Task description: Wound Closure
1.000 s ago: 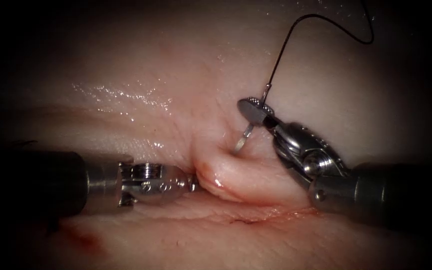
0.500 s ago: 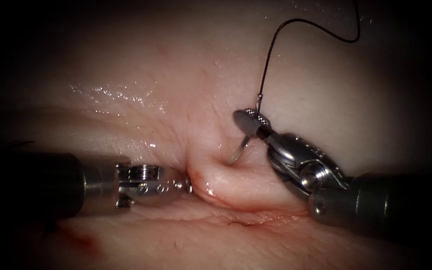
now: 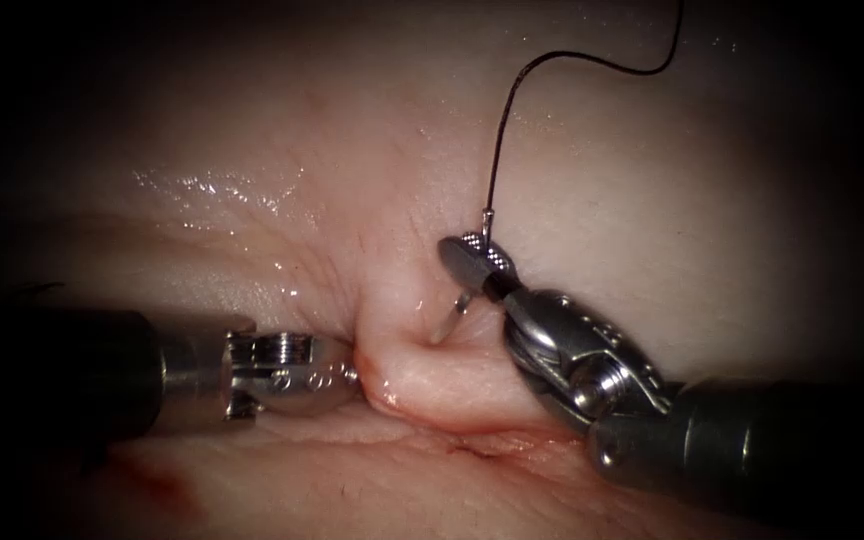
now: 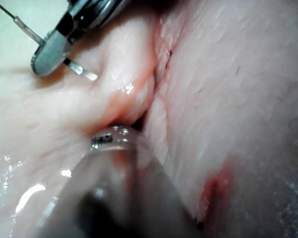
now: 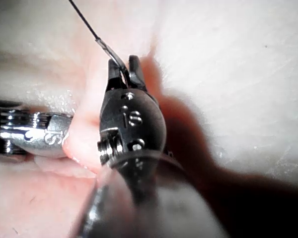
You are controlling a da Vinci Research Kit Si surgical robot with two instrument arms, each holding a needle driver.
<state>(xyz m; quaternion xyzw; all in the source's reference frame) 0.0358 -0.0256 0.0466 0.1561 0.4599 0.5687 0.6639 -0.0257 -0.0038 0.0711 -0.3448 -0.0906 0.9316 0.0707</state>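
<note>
Above the cut [image 3: 472, 448], right tool [image 3: 474, 262] clamps the needle [image 3: 452, 312] near its thread end, tip at raised tissue [image 3: 432, 375]. Left tool [image 3: 347, 372] grips the tissue edge. Risk: needle twisting in the jaws, shallow bite.

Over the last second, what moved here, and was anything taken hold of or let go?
The right claw, shut on the needle near its thread end, moved left, carrying the needle's tip into the raised tissue edge; the thread trailed along. The left claw shifted slightly left, staying shut on the tissue. Nothing was let go.
</note>
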